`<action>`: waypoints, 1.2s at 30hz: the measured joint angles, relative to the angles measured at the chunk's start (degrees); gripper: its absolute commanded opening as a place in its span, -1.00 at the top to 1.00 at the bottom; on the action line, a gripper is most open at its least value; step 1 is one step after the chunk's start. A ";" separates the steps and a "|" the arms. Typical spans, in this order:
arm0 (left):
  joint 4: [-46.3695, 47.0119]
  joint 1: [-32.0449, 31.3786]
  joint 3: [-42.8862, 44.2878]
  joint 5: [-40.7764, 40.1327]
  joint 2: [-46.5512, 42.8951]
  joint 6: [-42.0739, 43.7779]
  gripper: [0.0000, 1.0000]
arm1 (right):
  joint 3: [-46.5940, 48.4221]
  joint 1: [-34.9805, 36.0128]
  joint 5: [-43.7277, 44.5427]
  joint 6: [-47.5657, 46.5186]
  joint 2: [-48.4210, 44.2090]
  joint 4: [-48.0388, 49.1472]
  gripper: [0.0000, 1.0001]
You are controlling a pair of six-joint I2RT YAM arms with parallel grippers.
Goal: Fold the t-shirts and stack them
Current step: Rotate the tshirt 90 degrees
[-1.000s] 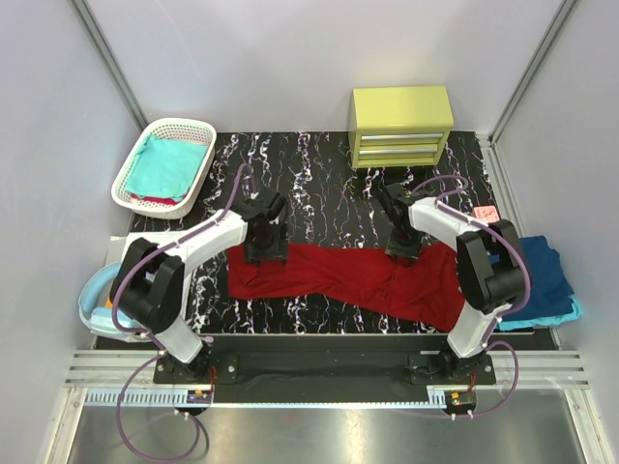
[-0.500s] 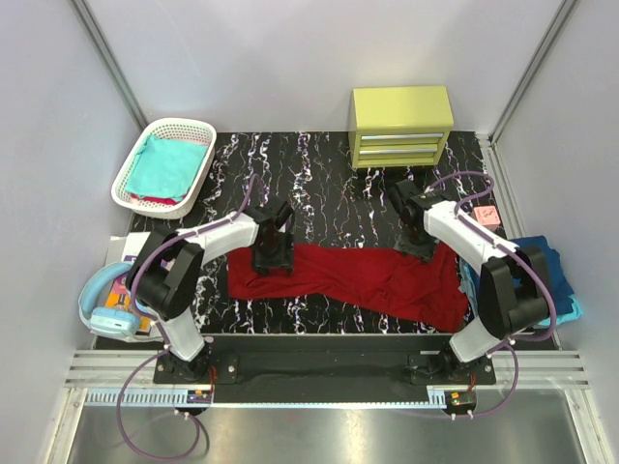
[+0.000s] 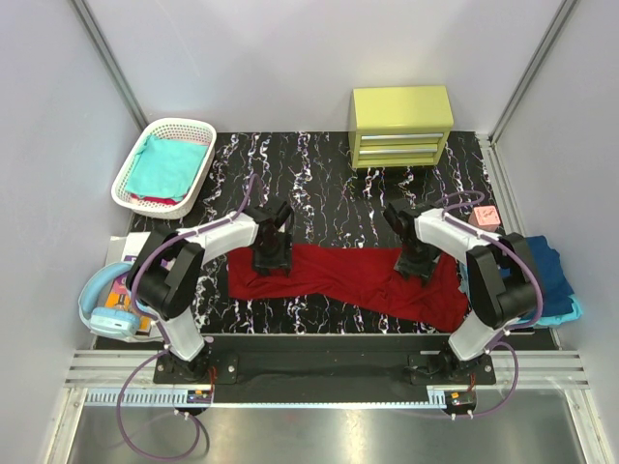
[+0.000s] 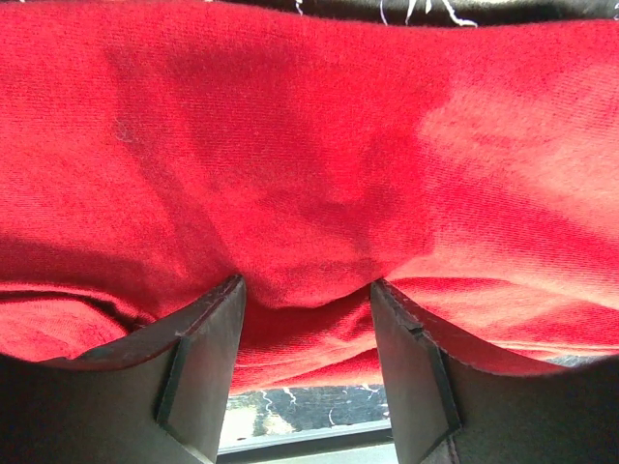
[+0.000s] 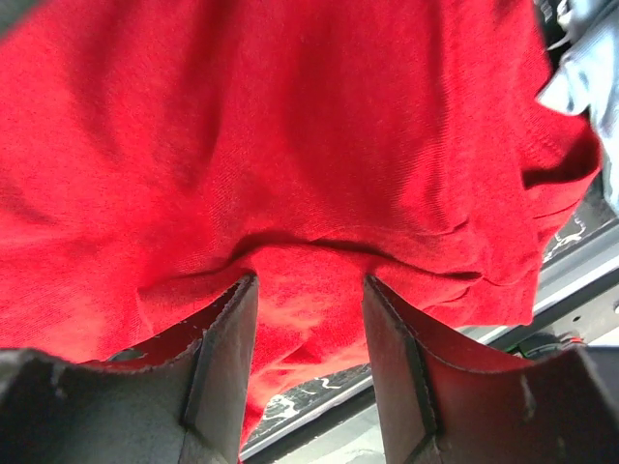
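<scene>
A dark red t-shirt lies stretched left to right across the front of the black marbled table. My left gripper presses down on its left end. In the left wrist view the left gripper is open, and a ridge of red cloth bulges between the fingers. My right gripper is down on the shirt's right part. The right wrist view shows the right gripper open too, straddling a wrinkled fold of red cloth. A teal t-shirt lies in the basket. Navy and light blue t-shirts are piled at the right edge.
A white lattice basket stands at the back left. A yellow drawer cabinet stands at the back right, with a small pink block in front of it. Light blue headphones lie off the table's left side.
My right gripper has come from the shirt's far edge down onto the cloth, nearer to me. My left gripper shifted slightly right and its jaws narrowed a little.
</scene>
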 measured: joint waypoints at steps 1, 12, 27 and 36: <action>0.02 0.00 0.00 0.00 0.00 0.00 -0.18 | -0.24 0.17 -0.17 0.24 0.31 0.04 -0.11; 0.46 0.11 -0.55 0.22 -0.46 0.61 -0.18 | -2.03 1.81 -1.90 3.69 2.89 1.40 -0.01; 1.07 0.09 -2.56 2.19 -2.21 0.94 -0.13 | -2.12 4.26 0.42 6.03 3.04 0.44 -0.37; 1.25 0.04 -3.37 2.80 -2.93 1.01 -0.13 | -4.17 6.60 4.72 6.67 0.55 -0.42 -0.60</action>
